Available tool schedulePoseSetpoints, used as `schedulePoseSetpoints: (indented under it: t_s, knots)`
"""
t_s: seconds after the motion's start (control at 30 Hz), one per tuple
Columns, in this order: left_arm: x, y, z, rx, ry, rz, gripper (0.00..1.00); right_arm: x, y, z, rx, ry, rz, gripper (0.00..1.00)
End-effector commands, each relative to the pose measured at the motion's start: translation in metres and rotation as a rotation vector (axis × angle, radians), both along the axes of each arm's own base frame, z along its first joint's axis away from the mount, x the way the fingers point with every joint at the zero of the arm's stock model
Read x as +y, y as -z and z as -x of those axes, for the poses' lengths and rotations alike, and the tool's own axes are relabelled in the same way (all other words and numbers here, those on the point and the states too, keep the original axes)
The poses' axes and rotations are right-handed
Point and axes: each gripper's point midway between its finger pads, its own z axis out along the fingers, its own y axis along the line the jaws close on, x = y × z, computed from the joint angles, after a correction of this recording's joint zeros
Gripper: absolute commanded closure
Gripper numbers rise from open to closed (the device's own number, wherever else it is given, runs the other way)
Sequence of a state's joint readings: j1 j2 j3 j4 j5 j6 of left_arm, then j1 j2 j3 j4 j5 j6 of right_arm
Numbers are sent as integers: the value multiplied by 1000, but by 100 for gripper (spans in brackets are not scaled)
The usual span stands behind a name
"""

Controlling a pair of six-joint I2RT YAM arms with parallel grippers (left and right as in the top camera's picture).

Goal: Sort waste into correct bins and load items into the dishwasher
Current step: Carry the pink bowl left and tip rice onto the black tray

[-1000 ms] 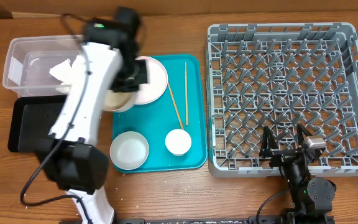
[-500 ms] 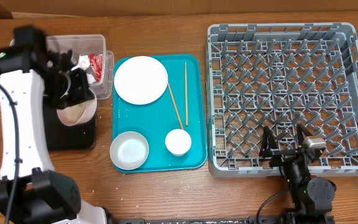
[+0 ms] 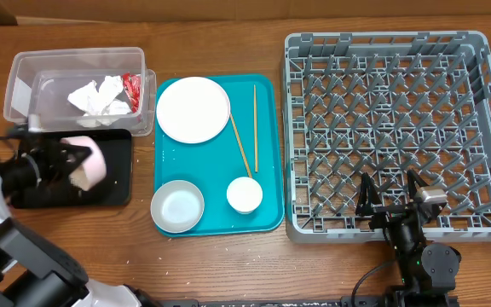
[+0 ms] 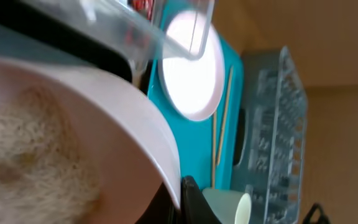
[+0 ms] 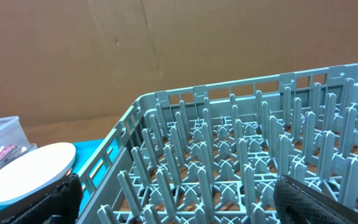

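Note:
My left gripper is shut on the rim of the pale pink bowl, which is tipped on its side over the black tray. In the left wrist view the bowl fills the lower left of the frame with pale food grains inside, and my finger pinches its rim. The clear tub holds the white napkin and red scrap. My right gripper is open and empty over the front of the grey dish rack.
The teal tray holds the white plate, two chopsticks, the grey-green bowl and the white cup. The plate also shows in the left wrist view and the right wrist view.
My left arm has swung left from over the teal tray with the pink bowl. It now is raised over the table's left edge, with the bowl tipped over the black tray. The right arm has not moved.

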State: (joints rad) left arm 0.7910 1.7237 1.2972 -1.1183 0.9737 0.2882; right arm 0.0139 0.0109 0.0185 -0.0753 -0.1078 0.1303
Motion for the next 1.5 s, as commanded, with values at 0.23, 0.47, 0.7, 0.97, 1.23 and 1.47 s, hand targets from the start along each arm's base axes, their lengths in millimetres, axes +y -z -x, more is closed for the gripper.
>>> schedulePoseSetpoints:
  t_s: [0.23, 0.47, 0.7, 0.97, 1.23, 1.47]
  knots:
    - [15, -52, -12, -338, -55, 197, 96, 1, 2, 0, -1, -8, 1, 0]
    - [14, -62, -13, -316, -93, 311, 96, 1, 2, 0, -1, -8, 1, 0]
    - [13, -90, -15, -448, -68, 410, 96, 1, 2, 0, -1, -8, 1, 0]
    - [15, -88, -16, -439, -70, 400, 96, 1, 2, 0, -1, -8, 1, 0]
    - [18, -90, -19, -398, -89, 449, 96, 1, 2, 0, -1, -8, 1, 0]
    - [23, -78, -23, -328, -123, 420, 96, 1, 2, 0, -1, -8, 1, 0]
